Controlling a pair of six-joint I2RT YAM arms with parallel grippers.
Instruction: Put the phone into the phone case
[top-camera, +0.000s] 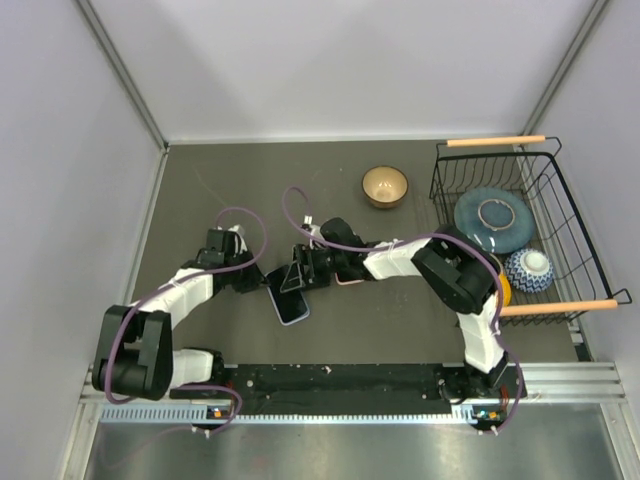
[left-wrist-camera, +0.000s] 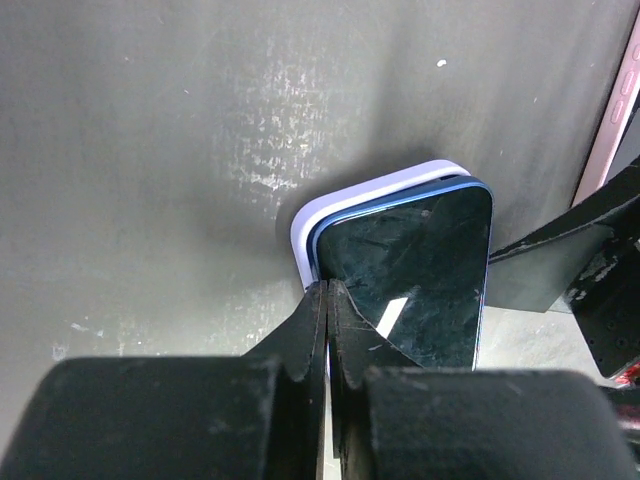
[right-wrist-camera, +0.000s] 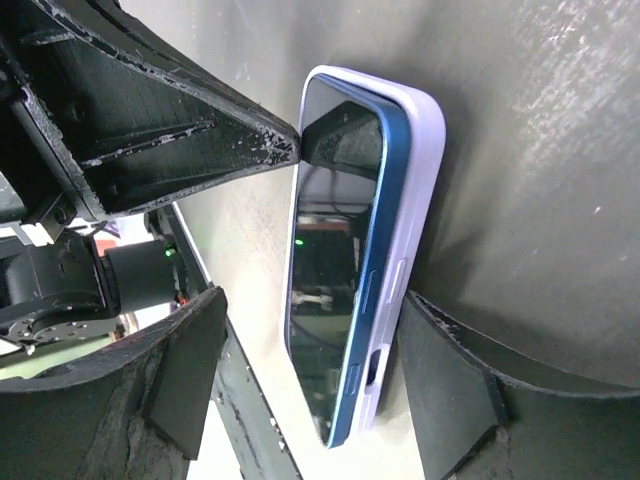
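The phone (left-wrist-camera: 420, 270) showed a glossy black glass face that mirrored the light, edged by a smooth blue frame with a metallic sheen. Around the phone, the phone case (right-wrist-camera: 425, 190) looked like smooth, matt lilac plastic. Under the phone, the table (left-wrist-camera: 150, 150) was dull dark grey, scuffed with pale scratches. The left gripper (left-wrist-camera: 327, 295) and right gripper (right-wrist-camera: 310, 240), both at the phone, had matt black fingers, rough and chipped pale along the edges. Well beyond the phone, a bowl (top-camera: 384, 186) looked like tan glazed ceramic, and a basket (top-camera: 580, 225) of thin black wire carried bare wood handles (top-camera: 495, 141).
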